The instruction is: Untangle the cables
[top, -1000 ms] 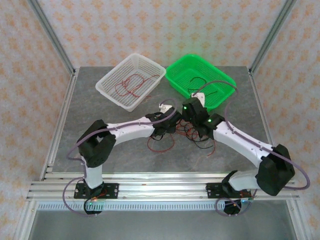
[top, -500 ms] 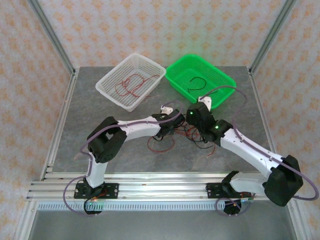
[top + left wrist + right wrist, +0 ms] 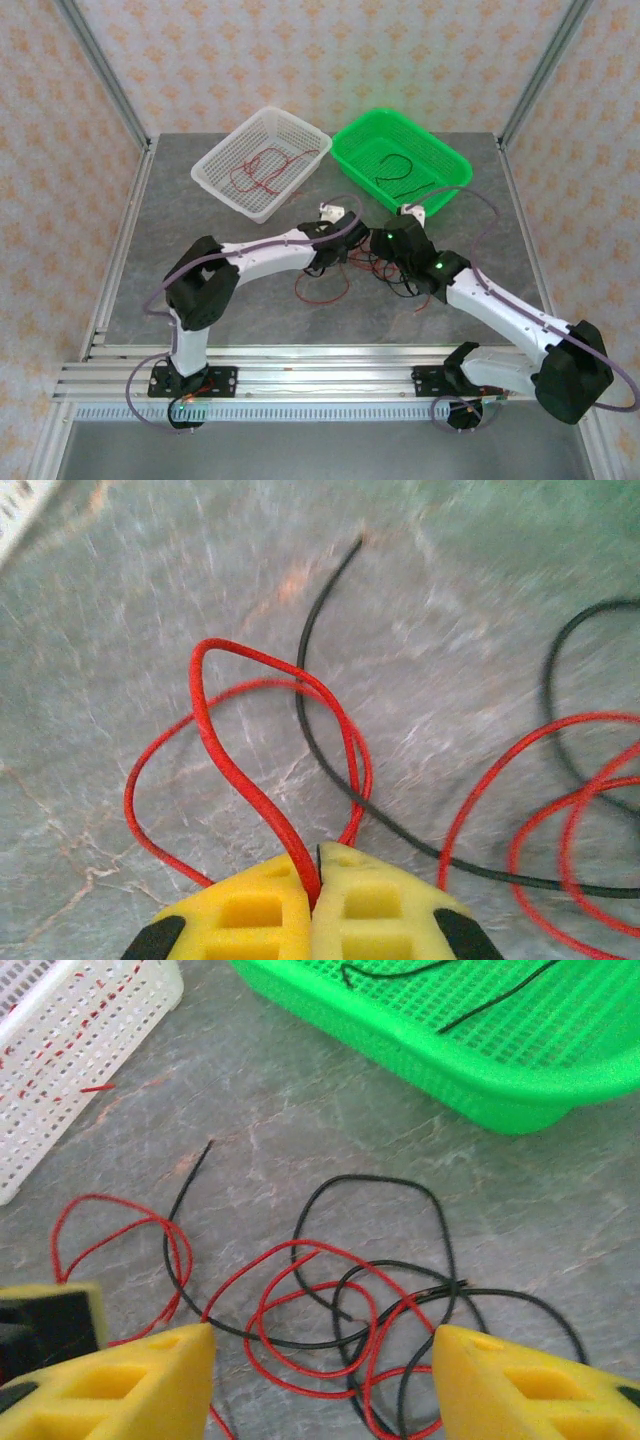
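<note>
1. Looking down from above, we see changes since a second ago. The right arm (image 3: 500, 310) now stretches lower and flatter. Its wrist has drawn back off the near edge of the green basket (image 3: 342, 148), so the black wire inside lies uncovered. The left arm (image 3: 265, 255) has shifted only slightly. The loose cables (image 3: 378, 268) lie tangled on the table (image 3: 200, 230) between the two wrists, in front of both baskets. More red ones sit in the white basket (image 3: 225, 195).
2. From the left wrist, we see the left gripper (image 3: 315, 900) clenched, its yellow pads pressed together on a red cable (image 3: 246, 785). That cable rises from the seam in a tall loop ahead of the jaws. A black cable (image 3: 300, 710) crosses the loop and runs off to the right just beyond the pads, ungripped. Further red curls lie to the right.
3. From the right wrist, we see the right gripper (image 3: 325, 1345) released, pads wide apart and holding nothing. The red-and-black tangle lies on the table between the pads and just beyond them. At the lower left edge a pad of the left gripper shows beside a red loop.
</note>
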`<move>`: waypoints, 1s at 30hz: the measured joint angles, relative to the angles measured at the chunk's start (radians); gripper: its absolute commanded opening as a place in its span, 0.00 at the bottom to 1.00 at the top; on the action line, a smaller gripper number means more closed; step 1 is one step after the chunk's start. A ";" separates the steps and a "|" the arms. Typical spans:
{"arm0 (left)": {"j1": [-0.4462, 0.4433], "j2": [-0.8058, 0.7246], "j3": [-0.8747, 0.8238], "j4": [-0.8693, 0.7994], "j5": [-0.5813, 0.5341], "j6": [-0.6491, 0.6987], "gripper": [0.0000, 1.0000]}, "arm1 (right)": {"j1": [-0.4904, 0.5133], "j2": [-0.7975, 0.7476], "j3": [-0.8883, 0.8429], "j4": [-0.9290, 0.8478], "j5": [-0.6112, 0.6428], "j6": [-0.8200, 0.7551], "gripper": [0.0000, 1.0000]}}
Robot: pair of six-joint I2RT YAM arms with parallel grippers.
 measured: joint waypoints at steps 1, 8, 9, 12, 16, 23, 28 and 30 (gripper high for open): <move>0.000 -0.022 0.014 -0.005 0.000 0.008 0.00 | -0.006 0.000 -0.013 0.018 -0.023 0.009 0.59; -0.005 -0.139 0.088 -0.018 0.000 0.040 0.00 | -0.051 0.002 -0.077 0.132 -0.148 0.063 0.58; -0.006 -0.146 0.092 -0.019 0.000 0.043 0.00 | -0.057 0.006 -0.082 0.148 -0.161 0.071 0.58; -0.013 -0.154 0.093 -0.027 0.002 0.048 0.00 | -0.067 0.021 -0.097 0.201 -0.199 0.091 0.58; -0.015 -0.155 0.093 -0.040 0.017 0.059 0.00 | -0.067 0.051 -0.114 0.277 -0.250 0.112 0.59; -0.023 -0.173 0.113 -0.045 0.058 0.062 0.00 | -0.067 0.203 -0.108 0.449 -0.349 0.126 0.62; -0.033 -0.192 0.131 -0.045 0.081 0.062 0.00 | -0.067 0.365 -0.040 0.513 -0.377 0.115 0.62; -0.035 -0.198 0.134 -0.044 0.088 0.062 0.00 | -0.067 0.420 -0.007 0.541 -0.383 0.107 0.62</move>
